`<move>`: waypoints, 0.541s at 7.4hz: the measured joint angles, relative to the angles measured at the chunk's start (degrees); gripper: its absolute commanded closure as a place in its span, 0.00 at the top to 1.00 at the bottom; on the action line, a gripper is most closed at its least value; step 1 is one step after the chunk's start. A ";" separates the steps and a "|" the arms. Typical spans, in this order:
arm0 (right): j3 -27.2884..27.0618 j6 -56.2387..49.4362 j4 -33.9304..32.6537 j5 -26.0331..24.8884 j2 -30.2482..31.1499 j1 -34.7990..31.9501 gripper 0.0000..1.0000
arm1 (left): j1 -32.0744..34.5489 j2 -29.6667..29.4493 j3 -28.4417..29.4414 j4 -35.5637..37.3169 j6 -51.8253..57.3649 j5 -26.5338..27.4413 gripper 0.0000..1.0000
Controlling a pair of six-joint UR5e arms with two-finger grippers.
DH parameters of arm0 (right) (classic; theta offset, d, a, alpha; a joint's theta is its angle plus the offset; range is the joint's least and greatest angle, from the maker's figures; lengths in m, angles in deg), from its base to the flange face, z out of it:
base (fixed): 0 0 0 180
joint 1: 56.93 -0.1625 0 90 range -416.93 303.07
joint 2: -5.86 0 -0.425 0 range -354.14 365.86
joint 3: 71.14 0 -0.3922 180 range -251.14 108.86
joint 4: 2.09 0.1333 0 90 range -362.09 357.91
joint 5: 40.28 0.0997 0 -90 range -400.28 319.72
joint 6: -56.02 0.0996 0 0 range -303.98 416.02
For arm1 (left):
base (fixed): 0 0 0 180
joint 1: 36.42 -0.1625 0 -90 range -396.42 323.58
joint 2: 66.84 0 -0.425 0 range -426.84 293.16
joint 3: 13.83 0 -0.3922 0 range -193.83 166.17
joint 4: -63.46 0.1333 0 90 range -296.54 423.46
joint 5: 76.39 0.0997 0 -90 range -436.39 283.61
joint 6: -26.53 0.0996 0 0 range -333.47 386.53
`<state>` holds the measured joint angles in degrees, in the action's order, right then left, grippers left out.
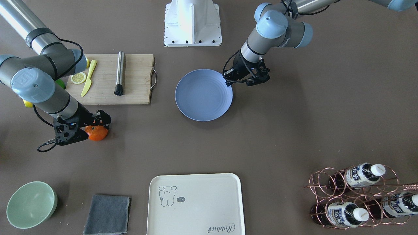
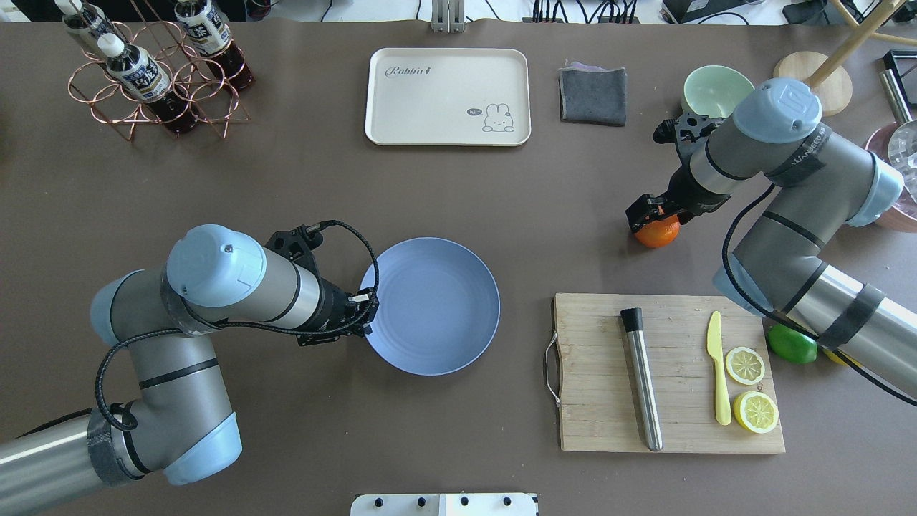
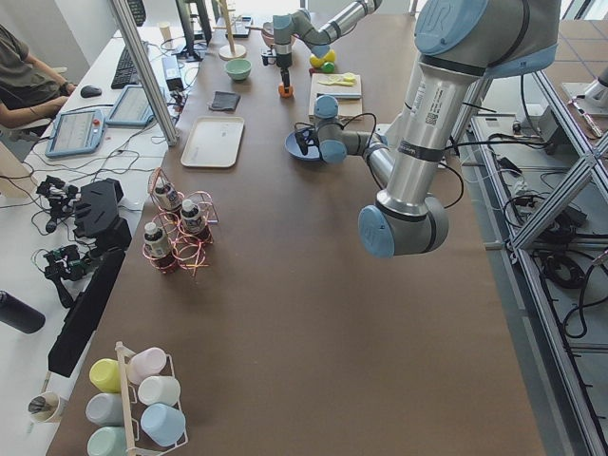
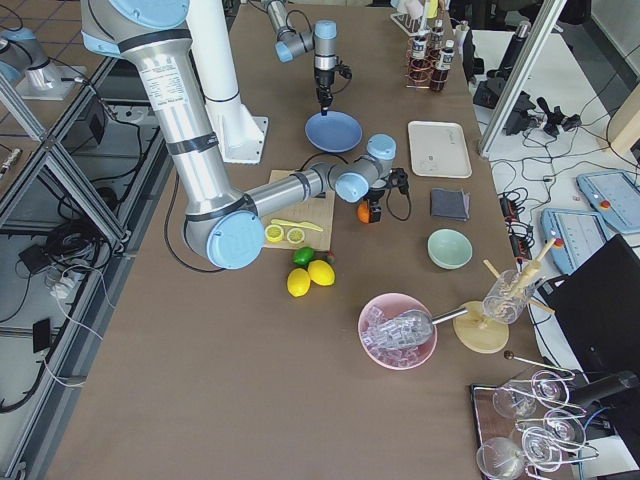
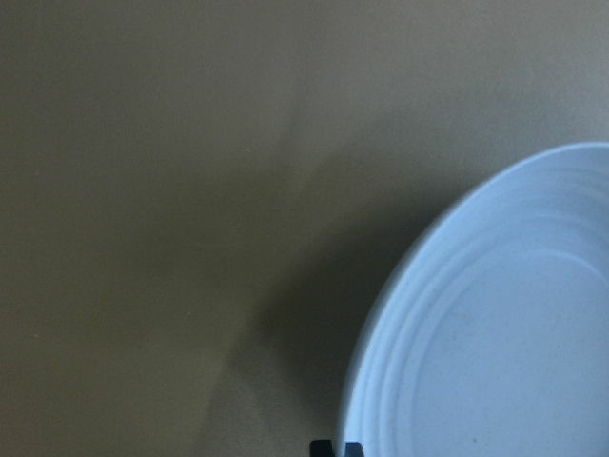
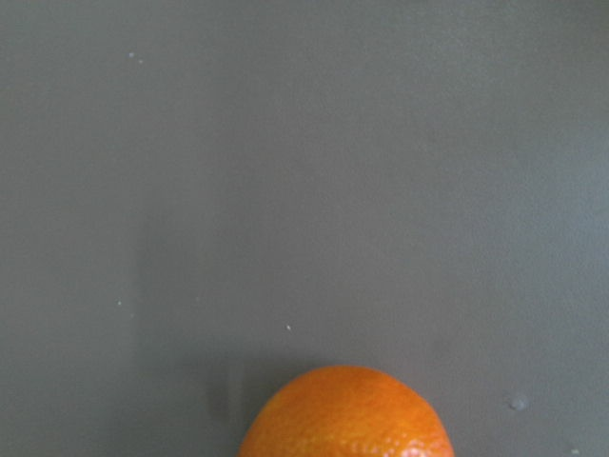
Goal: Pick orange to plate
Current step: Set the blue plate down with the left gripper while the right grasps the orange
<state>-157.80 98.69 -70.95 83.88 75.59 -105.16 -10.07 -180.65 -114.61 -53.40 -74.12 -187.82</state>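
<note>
The orange [image 1: 97, 133] [image 2: 658, 233] rests on the brown table in front of the cutting board. My right gripper [image 1: 94, 128] [image 2: 653, 221] is lowered right over it, fingers on either side. In the right wrist view the orange [image 6: 347, 414] fills the bottom centre and no fingertips show, so the gripper looks open. The periwinkle-blue plate [image 1: 204, 94] [image 2: 430, 304] is held up empty above mid-table. My left gripper [image 2: 367, 315] [image 5: 335, 447] holds the plate's [image 5: 504, 333] rim on my left side, its dark tips close together, shut.
The wooden cutting board [image 2: 609, 373] carries a steel rod [image 2: 641, 380], a yellow knife [image 2: 718, 373] and two lemon halves. A green lime [image 2: 791, 345] lies beside it. Far side: pale green bowl [image 2: 716, 89], grey cloth [image 2: 592, 94], cream tray [image 2: 448, 97], bottle rack [image 2: 154, 72].
</note>
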 measured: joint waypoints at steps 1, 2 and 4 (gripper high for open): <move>-0.02 0.87 0.04 -0.01 -0.04 0.07 0.00 | -0.20 -0.08 0.03 -0.05 -0.10 0.35 0.96; -0.11 1.78 0.10 -0.01 -0.13 0.23 0.00 | -0.28 -0.22 0.03 -0.11 -0.16 0.67 0.96; -0.59 2.49 -0.07 0.11 -2.19 0.33 0.00 | 0.06 -0.48 -0.80 -0.13 -0.19 0.97 0.96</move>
<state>-158.39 101.18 -71.02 83.99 73.40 -104.82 -10.01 -181.13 -115.41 -53.53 -74.31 -186.85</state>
